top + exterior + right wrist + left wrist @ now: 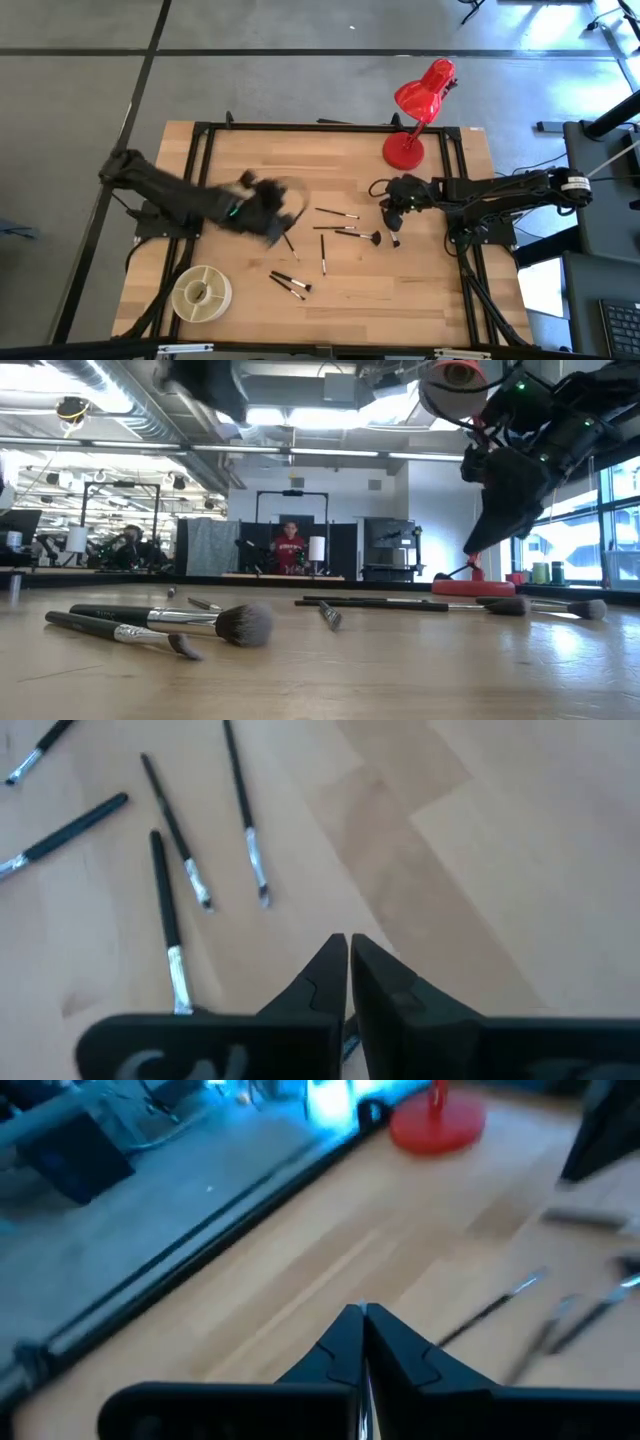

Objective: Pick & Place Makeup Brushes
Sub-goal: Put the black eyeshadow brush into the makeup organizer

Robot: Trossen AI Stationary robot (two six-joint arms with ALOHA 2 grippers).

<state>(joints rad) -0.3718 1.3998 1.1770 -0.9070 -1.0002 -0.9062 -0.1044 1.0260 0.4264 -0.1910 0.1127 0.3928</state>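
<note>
Several thin dark makeup brushes lie flat mid-table (337, 213), (322, 254), (290, 284), one with a fan tip (372, 238); the low view shows them too (180, 620). My left gripper (277, 222) hovers left of them, blurred, shut on a brush (290, 246). My right gripper (392, 216) hovers right of the fan brush, above the table (478, 540), shut with a brush end (396, 241) showing beside it. My left gripper pinches a makeup brush between its two shut fingers; a silvery strip of it (363, 1398) shows in the slit between them. The brush is lifted clear of the table. My right gripper is shut on nothing. The fingers point down at the table from above.
A round pale holder (202, 292) stands at the near left corner. A red desk lamp (415, 110) has its base (403, 150) at the far right. Bare wood lies along the near right edge (420, 300). People sit in the room beyond (290, 548).
</note>
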